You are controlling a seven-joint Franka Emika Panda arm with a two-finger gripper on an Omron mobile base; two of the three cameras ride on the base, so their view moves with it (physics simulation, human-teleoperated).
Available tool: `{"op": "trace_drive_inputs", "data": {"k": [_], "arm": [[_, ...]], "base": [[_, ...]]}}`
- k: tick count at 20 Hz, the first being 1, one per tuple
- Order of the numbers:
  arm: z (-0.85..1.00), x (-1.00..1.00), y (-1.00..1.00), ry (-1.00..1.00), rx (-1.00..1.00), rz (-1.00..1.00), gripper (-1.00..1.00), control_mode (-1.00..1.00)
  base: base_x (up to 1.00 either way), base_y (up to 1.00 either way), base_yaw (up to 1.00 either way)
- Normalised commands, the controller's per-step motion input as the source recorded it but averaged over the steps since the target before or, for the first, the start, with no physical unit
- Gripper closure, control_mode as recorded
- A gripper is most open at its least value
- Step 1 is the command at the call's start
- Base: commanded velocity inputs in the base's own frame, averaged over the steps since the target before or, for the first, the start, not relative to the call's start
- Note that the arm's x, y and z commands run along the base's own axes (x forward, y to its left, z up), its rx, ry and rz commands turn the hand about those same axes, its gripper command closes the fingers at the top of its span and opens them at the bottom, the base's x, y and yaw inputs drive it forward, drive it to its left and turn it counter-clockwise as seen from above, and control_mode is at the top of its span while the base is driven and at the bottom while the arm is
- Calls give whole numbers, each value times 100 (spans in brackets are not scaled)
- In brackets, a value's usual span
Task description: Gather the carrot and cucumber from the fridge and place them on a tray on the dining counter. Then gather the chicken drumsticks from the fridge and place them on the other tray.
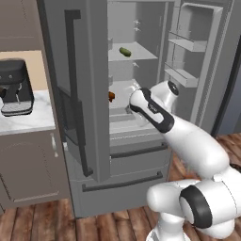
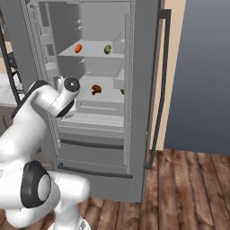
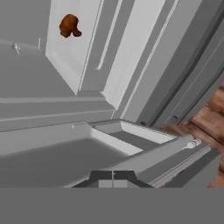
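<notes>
Wood flooring runs up to the open fridge. Inside it, your carrot and cucumber lie on the upper shelf, drumsticks one shelf below. Both vegetables look stiff, light and smooth, so pinch them mid-length. Your gripper is fully closed, holding nothing.

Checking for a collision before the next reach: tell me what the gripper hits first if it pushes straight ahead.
Probably the inner side of the open fridge door directly ahead of the shut gripper, not food. The drumstick sits higher and farther back, though depth is hard to judge.
</notes>
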Motion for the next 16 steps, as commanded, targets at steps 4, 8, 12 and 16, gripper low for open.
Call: {"op": "trace_drive_inputs", "data": {"k": [4,8,12,16], "arm": [[-26,28,8,7,0,8,100,-100],[-16,9,21,0,2,14,100,-100],[-14,3,28,2,4,15,100,-100],[-12,11,13,10,10,12,100,-100]], "base": [[0,0,0],[0,0,0],[0,0,0],[0,0,0]]}}
